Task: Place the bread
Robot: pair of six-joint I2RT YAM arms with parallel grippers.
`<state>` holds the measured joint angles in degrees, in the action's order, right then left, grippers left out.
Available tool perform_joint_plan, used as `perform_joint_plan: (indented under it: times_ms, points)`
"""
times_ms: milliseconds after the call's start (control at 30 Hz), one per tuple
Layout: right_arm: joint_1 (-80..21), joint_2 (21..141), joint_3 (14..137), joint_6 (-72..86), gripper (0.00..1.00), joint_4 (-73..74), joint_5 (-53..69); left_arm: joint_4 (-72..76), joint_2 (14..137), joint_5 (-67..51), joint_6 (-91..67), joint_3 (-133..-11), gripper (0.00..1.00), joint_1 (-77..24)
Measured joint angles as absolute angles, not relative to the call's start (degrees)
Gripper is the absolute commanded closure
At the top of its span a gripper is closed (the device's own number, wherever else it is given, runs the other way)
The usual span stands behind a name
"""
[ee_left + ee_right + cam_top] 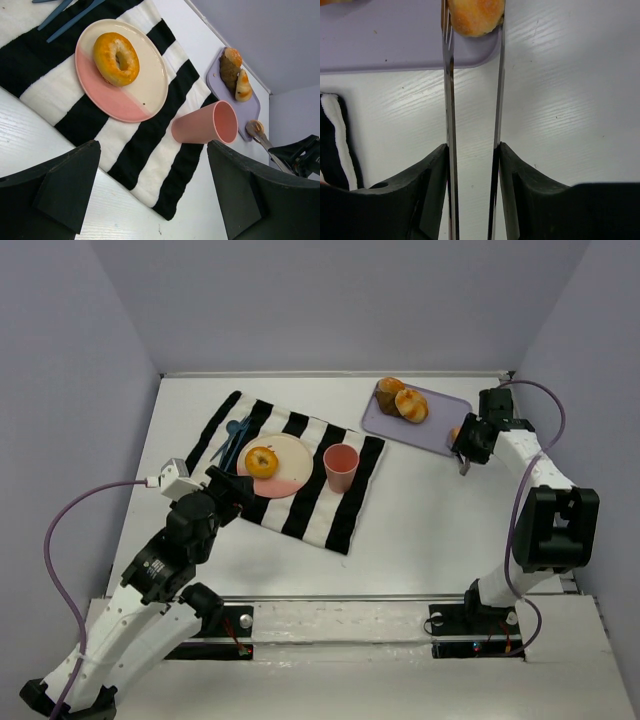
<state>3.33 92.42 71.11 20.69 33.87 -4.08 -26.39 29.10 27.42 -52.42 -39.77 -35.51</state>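
- One bread roll (475, 15) sits pinched between the tips of metal tongs (449, 100), at the near right corner of the purple tray (395, 45). Whether it rests on the tray cannot be told.
- Right gripper (472, 150): fingers pressed in on both tong arms, holding the tongs squeezed onto the roll.
- Tray contents: two further baked pieces, a golden roll (411, 405) and a darker piece (388, 390), touching each other at the far end.
- Pink cup (341, 468): upright on the striped cloth (310, 510), between the tray and the plate.
- Pink-and-cream plate (292, 452): on the cloth, holding one ring-shaped bagel (262, 462).
- Blue cutlery (235, 435): on the cloth, just beside the plate's far left edge.
- Left gripper (152, 150): fingers spread wide, holding nothing, over the cloth's near left edge, well apart from the tray.
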Motion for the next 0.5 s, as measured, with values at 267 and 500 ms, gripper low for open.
perform_joint_plan:
  times_ms: [267,500]
  points:
    - [3.3,91.1,71.1,20.5,0.59,33.9,-6.1,-26.4,29.1,27.4,-52.4,-39.8,0.01,-35.5]
    - [3.3,87.4,71.8,19.6,0.67,34.3,-6.9,-26.4,29.1,27.4,-52.4,-39.8,0.01,-35.5]
